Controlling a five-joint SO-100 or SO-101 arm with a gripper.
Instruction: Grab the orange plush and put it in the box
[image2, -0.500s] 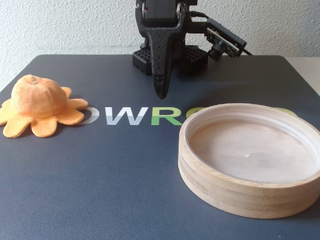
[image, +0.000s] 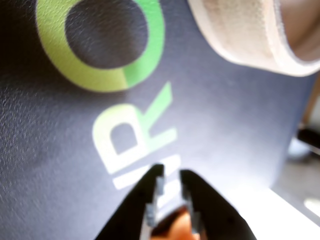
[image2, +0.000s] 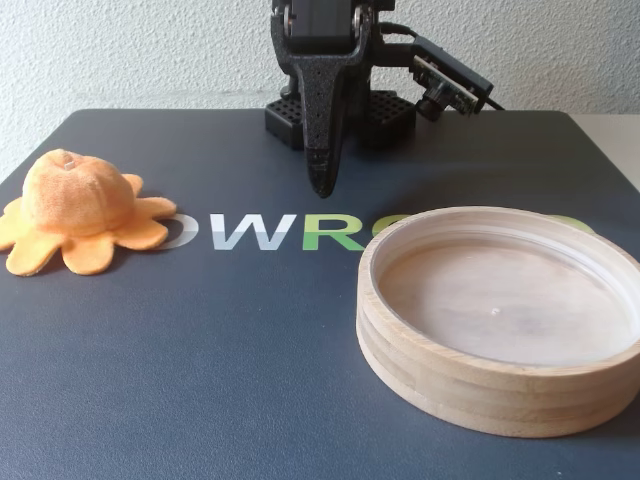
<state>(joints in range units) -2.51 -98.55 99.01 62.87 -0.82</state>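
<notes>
Fixed view is showing the box (image2: 500, 320) nearest the camera, sitting empty on the right of the desk (image2: 200, 380), its low rim and wide pale bottom making an easy target for a drop from above. Left of it and a little farther back, the orange plush (image2: 80, 208) is lying on the dark mat with its flaps spread flat, well apart from the box and untouched. Beyond both, the gripper (image2: 322, 185) is hanging point-down over the printed lettering (image2: 270, 232), roughly between plush and box; its jaws are looking pressed together here, holding nothing. That central hover is probably a start pose, since reaching the plush calls for a swing to the view's left.

Wrist view is looking down the gripper (image: 171, 182), whose toothed tips are standing nearly together with a narrow gap. An orange blur is showing low between them, too unclear to name. The box rim (image: 250, 35) is crossing the upper right.
</notes>
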